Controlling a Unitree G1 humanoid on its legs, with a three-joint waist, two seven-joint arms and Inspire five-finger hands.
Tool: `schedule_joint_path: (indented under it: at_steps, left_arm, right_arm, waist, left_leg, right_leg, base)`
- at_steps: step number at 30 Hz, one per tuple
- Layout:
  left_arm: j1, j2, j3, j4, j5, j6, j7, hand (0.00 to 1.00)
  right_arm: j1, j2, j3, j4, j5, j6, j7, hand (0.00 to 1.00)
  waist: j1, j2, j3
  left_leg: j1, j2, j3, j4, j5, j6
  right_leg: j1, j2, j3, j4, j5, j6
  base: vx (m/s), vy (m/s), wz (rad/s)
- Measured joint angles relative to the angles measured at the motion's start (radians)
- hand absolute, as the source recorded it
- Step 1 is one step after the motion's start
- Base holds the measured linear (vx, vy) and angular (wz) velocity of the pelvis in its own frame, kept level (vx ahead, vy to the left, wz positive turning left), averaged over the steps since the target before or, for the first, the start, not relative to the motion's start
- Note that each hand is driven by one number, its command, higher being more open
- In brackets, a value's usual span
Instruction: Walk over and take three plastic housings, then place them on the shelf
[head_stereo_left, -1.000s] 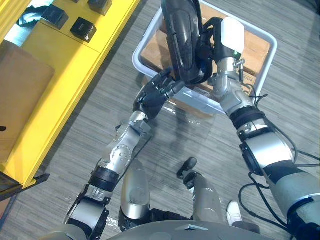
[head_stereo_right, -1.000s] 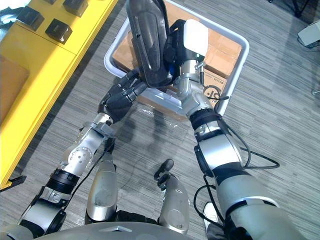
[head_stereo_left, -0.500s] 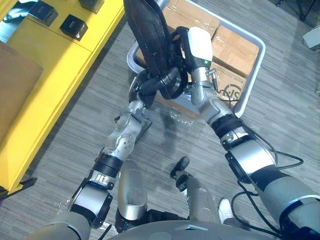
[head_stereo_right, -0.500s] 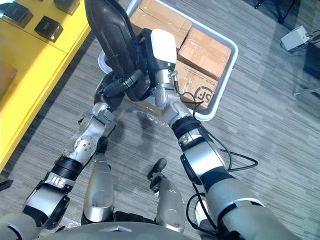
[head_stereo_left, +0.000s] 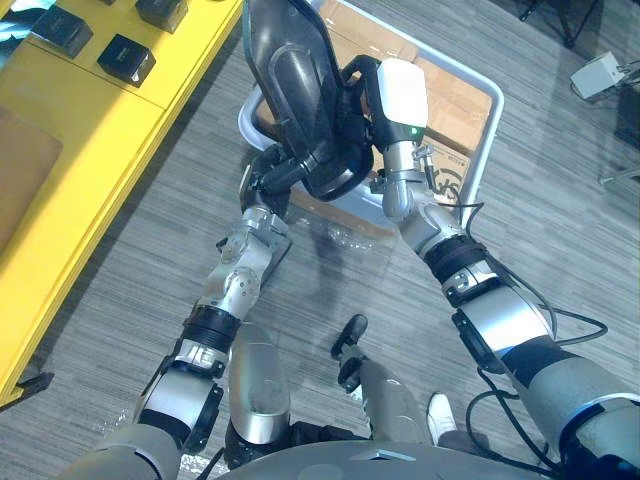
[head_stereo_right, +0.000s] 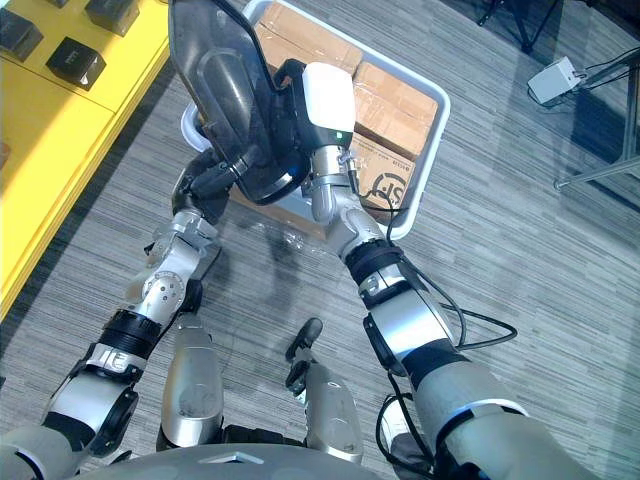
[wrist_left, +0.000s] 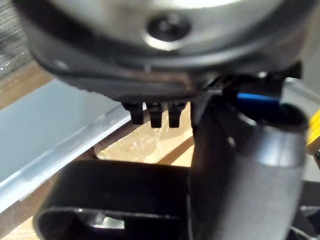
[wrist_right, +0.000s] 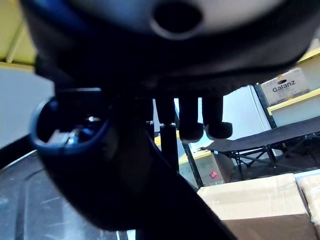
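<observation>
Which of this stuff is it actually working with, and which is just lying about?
In the job: housing, left hand, right hand, shelf.
Lying about: crate, cardboard boxes in it, black blocks on the shelf.

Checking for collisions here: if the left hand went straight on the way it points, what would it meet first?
The black, shield-shaped plastic housing: the left hand is curled round its lower edge. Past that, probably the white-rimmed bin holding brown cardboard boxes, though depth is unclear.
</observation>
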Motion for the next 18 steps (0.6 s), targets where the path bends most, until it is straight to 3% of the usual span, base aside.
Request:
schedule_joint_path:
  at_steps: [6, 18]
  left_arm:
    - [0.000, 0.002, 0.043, 0.029, 0.031, -0.038, 0.022, 0.00]
    - [0.002, 0.012, 0.023, 0.033, 0.077, -0.087, -0.008, 0.00]
  right_arm:
    - [0.045, 0.003, 0.004, -0.089, 0.004, -0.041, -0.021, 0.00]
    - [0.151, 0.056, -0.038, -0.223, 0.119, -0.061, -0.022, 0.00]
  waist:
    - [-0.008, -0.022, -0.014]
    - [-0.039, -0.053, -0.036]
  left_leg:
    - [0.000, 0.002, 0.014, 0.007, -0.007, 0.002]
    - [0.022, 0.006, 0.056, 0.041, -0.035, 0.002]
  right_leg:
    - [0.010, 0.008, 0.019, -0.039, 0.023, 0.000]
    - [0.053, 0.018, 0.059, -0.125, 0.073, 0.002]
  base:
    - [0.01, 0.024, -0.07]
    - [0.00, 0.017, -0.10]
